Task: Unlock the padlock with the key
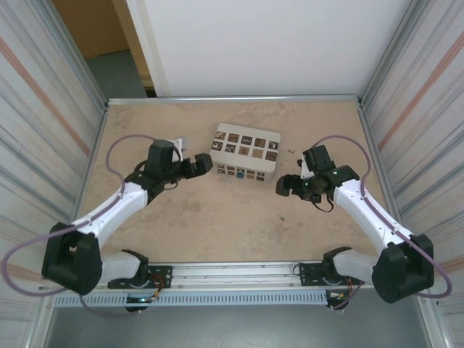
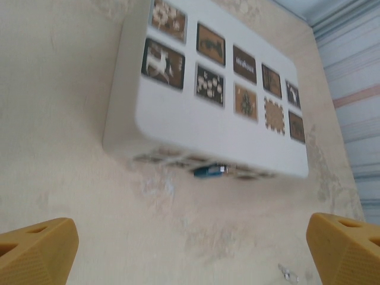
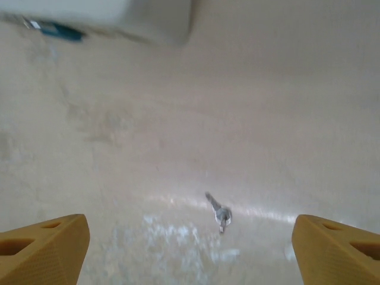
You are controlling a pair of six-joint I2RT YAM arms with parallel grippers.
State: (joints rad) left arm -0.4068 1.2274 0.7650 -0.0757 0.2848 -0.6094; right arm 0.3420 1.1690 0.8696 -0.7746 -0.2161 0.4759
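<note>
On the table (image 3: 267, 119) under the right gripper (image 3: 190, 243) lies the tiny key (image 3: 219, 212). That gripper and the left gripper (image 2: 190, 240) are both spread wide, holding nothing. The blue padlock (image 2: 209, 171) sits against the box (image 2: 196, 124) front. A crooked pinch could flick the flat key away.

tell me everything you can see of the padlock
The padlock is a tiny bright-blue body with a small silvery metal bit at one end. It lies lengthwise at the foot of the near side wall of the pale box, just above the beige table. Whether it is fixed to the box or just rests there cannot be told. Nothing grips it.
</note>
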